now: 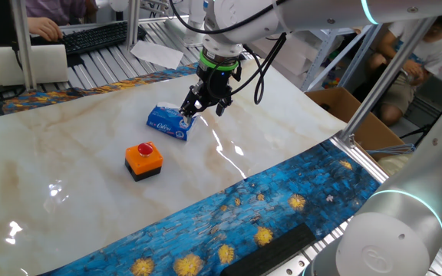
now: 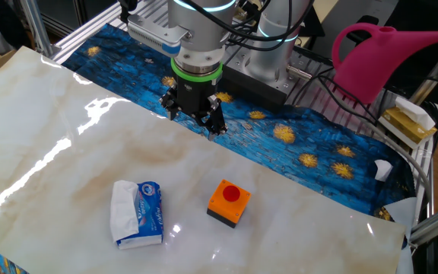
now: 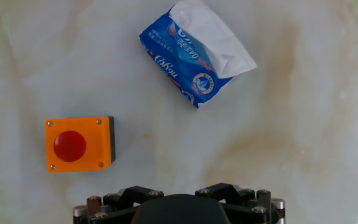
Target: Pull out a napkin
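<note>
A blue packet with white lettering (image 3: 185,59) lies flat on the marble table (image 1: 67,138). The white napkin (image 3: 213,34) sticks out of its open top as a crumpled sheet; it also shows in the other fixed view (image 2: 122,209). In one fixed view the packet (image 1: 167,123) lies just below and left of my gripper (image 1: 204,103), which partly hides the napkin. My gripper (image 2: 195,122) hangs above the table, apart from the packet, with its fingers spread and nothing between them. The hand view shows the hand's base at the bottom edge, with the spread fingers on both sides.
An orange box with a red button (image 3: 79,144) stands on the table near the packet (image 2: 229,202). A blue starry cloth (image 1: 282,207) covers the table's edge. A cardboard box (image 1: 344,107) and a pink watering can (image 2: 386,53) stand off the table.
</note>
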Controlling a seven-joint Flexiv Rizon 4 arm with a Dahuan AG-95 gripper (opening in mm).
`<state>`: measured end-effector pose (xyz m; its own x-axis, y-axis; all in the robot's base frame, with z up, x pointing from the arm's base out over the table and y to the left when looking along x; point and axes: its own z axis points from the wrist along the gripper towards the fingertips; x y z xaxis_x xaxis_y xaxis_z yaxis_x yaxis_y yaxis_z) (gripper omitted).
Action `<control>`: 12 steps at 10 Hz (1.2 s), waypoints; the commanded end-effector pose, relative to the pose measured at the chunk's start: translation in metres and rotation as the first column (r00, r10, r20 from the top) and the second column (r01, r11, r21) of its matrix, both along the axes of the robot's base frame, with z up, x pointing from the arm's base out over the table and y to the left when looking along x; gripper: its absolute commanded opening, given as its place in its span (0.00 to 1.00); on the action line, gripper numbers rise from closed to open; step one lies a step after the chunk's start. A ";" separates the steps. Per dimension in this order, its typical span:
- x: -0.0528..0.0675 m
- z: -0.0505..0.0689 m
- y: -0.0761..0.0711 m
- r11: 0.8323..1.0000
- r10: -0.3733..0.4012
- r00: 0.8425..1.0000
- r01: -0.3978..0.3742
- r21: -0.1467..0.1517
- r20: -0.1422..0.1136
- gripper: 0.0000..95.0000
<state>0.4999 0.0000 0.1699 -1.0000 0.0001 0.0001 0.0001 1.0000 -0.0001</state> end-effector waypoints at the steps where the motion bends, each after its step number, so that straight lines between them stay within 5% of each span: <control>1: 0.000 0.000 0.000 0.834 -0.539 0.842 0.537 0.125 -0.022 0.00; 3: 0.000 0.000 0.000 0.831 -0.536 0.843 0.535 0.149 -0.038 0.00; 6: 0.000 0.000 0.000 0.804 -0.525 0.844 0.534 0.260 -0.109 0.00; 11: 0.000 0.000 0.000 0.789 -0.525 0.841 0.539 0.294 -0.134 0.00; 12: 0.000 0.000 0.000 0.776 -0.529 0.835 0.548 0.314 -0.151 0.00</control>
